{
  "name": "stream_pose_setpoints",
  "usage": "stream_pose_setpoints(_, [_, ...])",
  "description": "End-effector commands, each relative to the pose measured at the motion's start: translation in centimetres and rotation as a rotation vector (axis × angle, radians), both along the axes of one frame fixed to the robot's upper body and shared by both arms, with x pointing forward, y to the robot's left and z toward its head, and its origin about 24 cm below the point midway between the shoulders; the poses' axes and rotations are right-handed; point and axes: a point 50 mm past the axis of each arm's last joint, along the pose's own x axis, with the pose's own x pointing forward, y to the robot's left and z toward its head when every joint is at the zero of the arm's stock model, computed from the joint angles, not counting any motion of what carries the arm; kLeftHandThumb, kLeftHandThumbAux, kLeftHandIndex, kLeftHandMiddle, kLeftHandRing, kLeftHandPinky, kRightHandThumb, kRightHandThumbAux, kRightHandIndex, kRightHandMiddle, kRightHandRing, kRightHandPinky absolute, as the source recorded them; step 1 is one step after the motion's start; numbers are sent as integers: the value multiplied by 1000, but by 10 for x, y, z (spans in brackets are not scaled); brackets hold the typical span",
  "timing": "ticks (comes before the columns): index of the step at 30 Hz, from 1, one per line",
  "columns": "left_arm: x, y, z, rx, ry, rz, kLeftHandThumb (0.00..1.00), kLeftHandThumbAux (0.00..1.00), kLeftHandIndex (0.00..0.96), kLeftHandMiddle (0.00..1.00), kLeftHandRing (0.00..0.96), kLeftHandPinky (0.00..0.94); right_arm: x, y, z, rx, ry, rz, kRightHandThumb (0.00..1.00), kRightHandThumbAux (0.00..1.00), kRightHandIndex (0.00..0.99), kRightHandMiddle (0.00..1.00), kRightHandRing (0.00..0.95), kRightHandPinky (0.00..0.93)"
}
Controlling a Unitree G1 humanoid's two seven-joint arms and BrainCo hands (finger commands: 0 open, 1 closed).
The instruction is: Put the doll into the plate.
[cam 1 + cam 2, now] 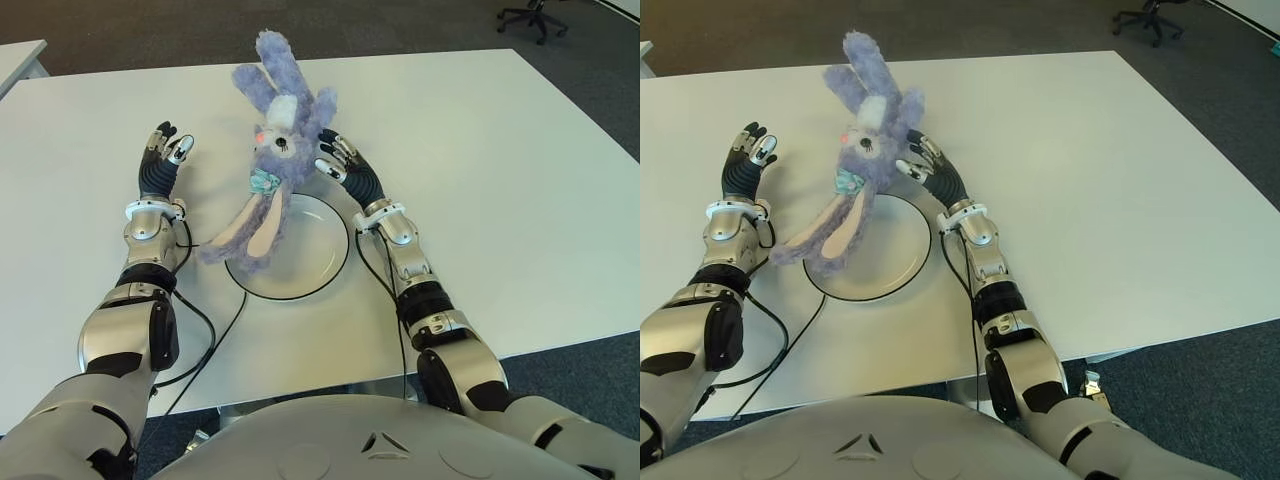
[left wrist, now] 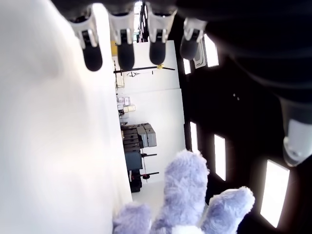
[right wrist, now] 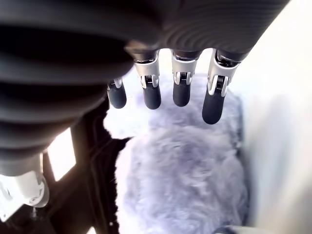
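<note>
Doll (image 1: 277, 150): just left of my right hand (image 1: 340, 160), fingers spread, gripping nothing; ears overhang plate (image 1: 320, 270) rim. My left hand (image 1: 165, 150): open, bare table (image 1: 500, 150) around.

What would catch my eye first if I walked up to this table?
A fluffy purple bunny doll sprawls mid-table, its long ears draped over the rim of a white plate. The right hand shows right beside its head, fingers open; the left hand shows farther left, open, apart from the doll.
</note>
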Motion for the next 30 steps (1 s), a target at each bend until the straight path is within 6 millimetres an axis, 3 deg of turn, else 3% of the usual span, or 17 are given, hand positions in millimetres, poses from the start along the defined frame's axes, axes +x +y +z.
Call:
stream_pose_setpoints(1, [-27,-6,-43,-42,174,16,0,467,4,86,99,116,-17,-3,-35,34,176,-26,262,568,0,0,49,192])
stream_pose_setpoints(12, [-27,-6,-42,-26,171,23,0,477,14,91,104,122,-17,7,-30,255,340,8,154,511,0,0,40,125])
stream_pose_setpoints(19, [-26,-6,-41,-20,165,24,0,473,17,86,96,116,-19,10,-26,428,471,55,154,500,0,5,50,127])
stream_pose_setpoints(30, [-26,-6,-41,-23,165,20,0,477,12,92,104,119,-21,12,-21,520,607,93,147,476,0,25,60,129])
